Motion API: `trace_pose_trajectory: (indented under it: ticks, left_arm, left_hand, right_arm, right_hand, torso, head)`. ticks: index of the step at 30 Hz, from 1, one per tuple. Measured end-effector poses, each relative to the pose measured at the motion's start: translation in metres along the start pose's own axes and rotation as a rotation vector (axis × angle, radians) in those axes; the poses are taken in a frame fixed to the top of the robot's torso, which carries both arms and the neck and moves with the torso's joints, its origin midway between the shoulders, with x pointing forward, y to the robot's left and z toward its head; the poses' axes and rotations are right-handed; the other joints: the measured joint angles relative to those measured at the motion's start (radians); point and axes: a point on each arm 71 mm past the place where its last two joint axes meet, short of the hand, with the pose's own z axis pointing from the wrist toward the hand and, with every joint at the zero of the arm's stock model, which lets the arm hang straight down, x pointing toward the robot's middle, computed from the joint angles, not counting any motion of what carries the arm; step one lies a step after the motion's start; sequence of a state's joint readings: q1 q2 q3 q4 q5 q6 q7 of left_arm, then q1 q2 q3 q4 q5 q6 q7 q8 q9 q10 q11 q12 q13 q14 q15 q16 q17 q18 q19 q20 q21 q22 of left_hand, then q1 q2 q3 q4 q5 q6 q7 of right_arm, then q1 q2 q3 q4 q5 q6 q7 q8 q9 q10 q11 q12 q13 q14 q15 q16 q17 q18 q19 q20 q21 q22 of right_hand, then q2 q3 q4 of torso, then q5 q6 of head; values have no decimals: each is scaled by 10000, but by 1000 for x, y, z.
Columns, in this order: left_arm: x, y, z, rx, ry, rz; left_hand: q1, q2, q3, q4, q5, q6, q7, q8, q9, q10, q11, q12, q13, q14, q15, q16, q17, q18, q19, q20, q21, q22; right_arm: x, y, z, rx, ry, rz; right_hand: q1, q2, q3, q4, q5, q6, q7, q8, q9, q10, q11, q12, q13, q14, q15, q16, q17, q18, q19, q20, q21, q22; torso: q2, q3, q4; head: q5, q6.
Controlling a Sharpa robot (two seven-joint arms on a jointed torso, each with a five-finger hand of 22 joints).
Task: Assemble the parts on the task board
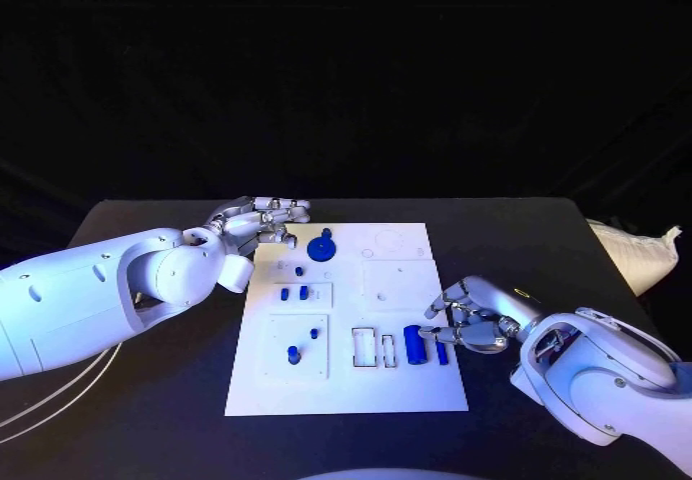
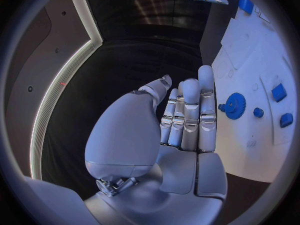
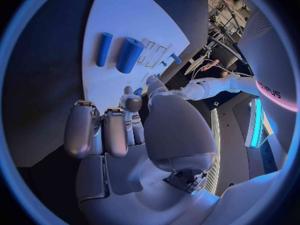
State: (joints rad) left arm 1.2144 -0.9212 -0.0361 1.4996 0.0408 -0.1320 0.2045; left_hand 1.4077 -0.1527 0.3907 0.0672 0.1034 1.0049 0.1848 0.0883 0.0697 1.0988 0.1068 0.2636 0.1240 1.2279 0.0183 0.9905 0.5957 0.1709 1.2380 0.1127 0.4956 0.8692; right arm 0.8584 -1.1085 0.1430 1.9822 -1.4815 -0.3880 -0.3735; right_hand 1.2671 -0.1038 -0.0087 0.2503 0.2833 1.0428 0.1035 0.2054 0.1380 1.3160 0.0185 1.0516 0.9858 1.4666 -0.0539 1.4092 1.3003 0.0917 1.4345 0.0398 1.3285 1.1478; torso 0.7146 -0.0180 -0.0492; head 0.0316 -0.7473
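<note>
1. My left hand (image 1: 260,222) hovers at the far left corner of the task board (image 1: 346,395), fingers straight and pressed close together, holding nothing.
2. Just beside those fingertips a blue gear (image 2: 235,105) sits on the board near its far edge.
3. My right hand (image 1: 469,315) hangs over the board's right edge, fingers curled inward with nothing in them.
4. Close to that hand two blue cylinders lie side by side on the board: the thick cylinder (image 3: 129,55) and the thin cylinder (image 3: 104,49) nearer the right edge.
5. Smaller blue parts (image 1: 293,294) stand or lie along the board's left half.
6. The board rests in the middle of the black counter (image 1: 152,400).
</note>
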Motion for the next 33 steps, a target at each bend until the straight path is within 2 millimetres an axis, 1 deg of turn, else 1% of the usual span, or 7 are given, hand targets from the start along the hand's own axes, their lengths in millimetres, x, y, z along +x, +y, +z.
trace_pose_trajectory:
  ticks: [3, 5, 8, 17, 21, 28, 33]
  left_arm:
    - [0, 1, 0, -17, 6, -4]
    - [0, 1, 0, -19, 15, -6]
    - [0, 2, 0, -35, 28, -12]
    - [0, 3, 0, -52, 68, -23]
    - [1, 3, 0, -52, 86, -26]
    - [1, 3, 0, -54, 98, -27]
    - [1, 3, 0, -55, 102, -27]
  left_hand:
    - [0, 0, -28, -28, 0, 0, 0, 0, 0, -28, 28, 0, -1, -34, 34, -39, -38, 0, 0, 0, 0, 0]
    - [-18, -18, -28, -28, 0, 0, 0, 0, 0, -36, 36, 0, 3, -34, 34, -39, -55, 0, 0, 0, 0, 0]
    - [-32, -32, -28, -28, 0, 0, 0, 0, 0, -37, 37, 0, 9, -34, 34, -39, -56, 0, 0, 0, 0, 1]
    - [-42, -42, -28, -28, 0, 0, 0, 0, 0, -73, 1, 0, 8, -34, 34, -39, -77, 0, 0, 0, 0, -8]
    - [-42, -42, -28, -28, 0, 0, 0, 0, 0, -73, 1, 0, 7, -34, 34, -39, -77, -1, 0, 0, 0, -8]
    - [-41, -42, -28, -28, 0, 0, 0, 0, 0, -73, 1, 0, 7, -34, 34, -39, -76, 0, 0, 0, 0, -8]
    - [-41, -41, -28, -28, 0, -36, 36, 0, 0, -72, 0, 69, 6, -34, 35, -39, -106, 0, 0, 0, 0, -8]
  right_arm:
    - [1, 1, -1, 178, -49, -364]
    - [1, 1, -1, 300, -68, -584]
    - [3, 2, 1, 512, -60, -921]
    - [11, 5, 6, 827, 95, -1501]
    - [16, 7, 9, 859, 216, -1617]
    - [28, 9, 12, 896, 568, -1774]
    - [34, 11, 14, 892, 774, -1903]
  right_hand:
    - [-13, 9, -366, 276, 33, -52, -53, 117, 93, 137, -2, 645, 766, 0, 0, 165, 78, 1, 33, 33, 0, 85]
    - [-81, -59, -644, 371, 34, -142, -36, 257, 167, 201, 4, 1024, 1221, 0, 0, 246, 78, 1, 33, 33, 0, 108]
    - [-132, -2, -825, 408, 33, -157, -22, 342, 242, 202, 4, 1242, 1499, 0, 0, 248, 78, 1, 33, 33, 39, 108]
    - [-236, 103, -954, 401, 33, -204, -46, 497, 333, 243, -26, 1446, 1808, 0, 0, 298, 77, 2, 32, 33, 82, 196]
    - [-350, 216, -1058, 422, 62, -217, -59, 574, 389, 273, 5, 1558, 1941, 0, 1, 336, 76, 2, 32, 33, 117, 245]
    - [-460, 327, -1158, 439, 73, -274, -48, 652, 447, 308, -30, 1673, 2130, 0, 1, 394, 76, 3, 32, 33, 116, 291]
    - [-512, 378, -1197, 422, 72, -274, -48, 719, 477, 342, 4, 1738, 2199, 0, 1, 400, 75, 2, 32, 33, 156, 331]
  torso:
    - [-3, 18, -25]
    - [-3, 22, -27]
    - [-10, 20, -26]
    - [-13, -6, -2]
    - [-12, -17, 9]
    - [-13, -24, 28]
    - [-13, -30, 40]
  head:
    - [3, -35]
    - [3, -37]
    - [-9, -52]
    - [-41, -127]
    - [-35, -155]
    - [-9, -124]
    - [8, -155]
